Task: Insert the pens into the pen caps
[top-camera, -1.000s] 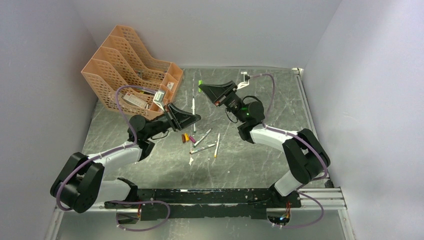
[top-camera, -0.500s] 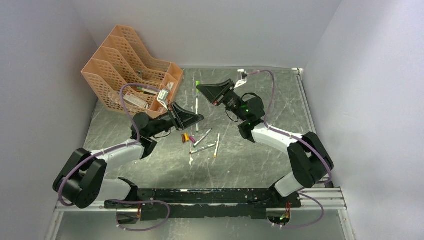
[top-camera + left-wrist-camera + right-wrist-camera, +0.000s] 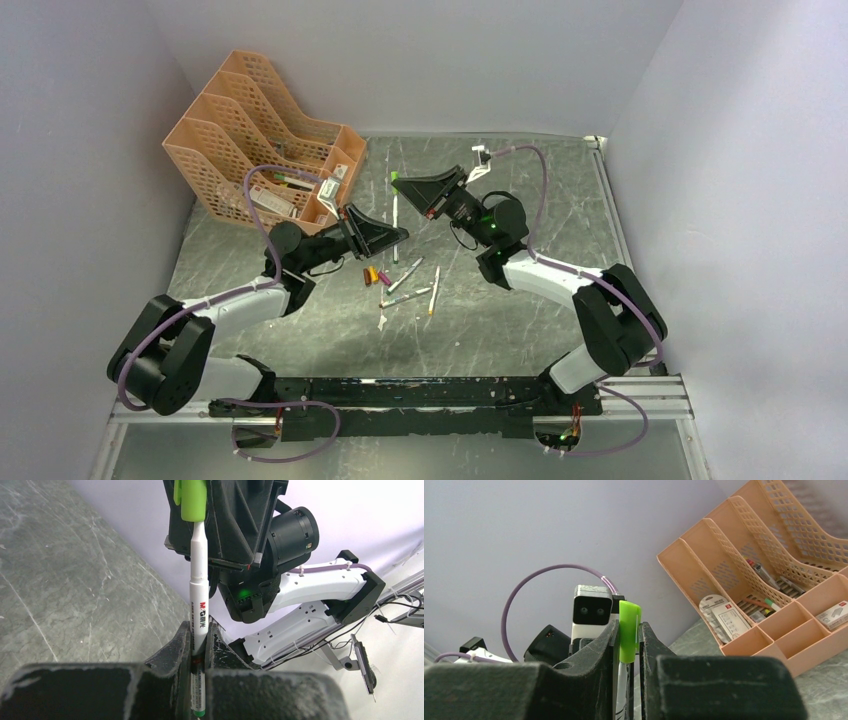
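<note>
— Left gripper [image 3: 199, 645] clamped on the white pen [image 3: 200, 600], right gripper [image 3: 628, 636] clamped on the green cap [image 3: 629, 622], pen's nose at the cap's mouth. Risk?
— Could jam or slide in the grip if pushed off-axis. Count?
— One pen held, three loose pens [image 3: 405, 275] just nearside of the left gripper; one cap held, seemingly three loose caps [image 3: 373, 274] alongside.

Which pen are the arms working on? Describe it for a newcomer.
Right of the orange file rack, between the arms, a white pen bridges the left gripper and right gripper. Unlike the loose pens nearby, it is held at both ends, its tip in a green cap.
</note>
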`<state>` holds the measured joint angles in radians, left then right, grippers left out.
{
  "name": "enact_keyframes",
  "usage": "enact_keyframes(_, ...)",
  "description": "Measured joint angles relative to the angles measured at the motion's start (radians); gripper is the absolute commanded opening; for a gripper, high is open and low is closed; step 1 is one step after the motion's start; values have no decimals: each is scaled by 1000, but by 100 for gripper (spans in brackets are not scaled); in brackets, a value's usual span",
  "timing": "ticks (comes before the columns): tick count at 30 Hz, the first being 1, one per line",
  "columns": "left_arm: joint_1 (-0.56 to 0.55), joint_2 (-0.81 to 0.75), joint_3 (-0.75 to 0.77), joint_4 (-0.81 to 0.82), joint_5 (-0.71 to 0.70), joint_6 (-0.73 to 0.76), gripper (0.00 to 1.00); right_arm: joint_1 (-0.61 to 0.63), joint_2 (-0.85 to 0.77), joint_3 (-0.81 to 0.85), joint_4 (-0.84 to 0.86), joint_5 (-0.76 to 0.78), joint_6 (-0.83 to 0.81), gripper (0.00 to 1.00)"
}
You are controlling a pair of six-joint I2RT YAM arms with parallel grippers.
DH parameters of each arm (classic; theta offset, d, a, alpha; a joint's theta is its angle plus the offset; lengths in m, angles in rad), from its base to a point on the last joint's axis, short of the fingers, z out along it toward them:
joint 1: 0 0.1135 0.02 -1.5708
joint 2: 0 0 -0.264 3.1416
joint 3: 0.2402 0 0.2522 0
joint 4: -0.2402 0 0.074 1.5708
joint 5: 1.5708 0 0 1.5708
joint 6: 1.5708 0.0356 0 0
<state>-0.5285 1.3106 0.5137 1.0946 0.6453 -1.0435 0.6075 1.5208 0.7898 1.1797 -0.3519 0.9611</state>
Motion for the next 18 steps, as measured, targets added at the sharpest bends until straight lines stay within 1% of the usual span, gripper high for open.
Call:
enact_keyframes(10, -5, 3, 3, -2, -5, 14, 7, 1, -16, -27, 10, 0, 7, 0)
enact_keyframes(18, -5, 6, 79, -72, -13, 85, 7, 3, -50, -57, 5, -3, 8, 0)
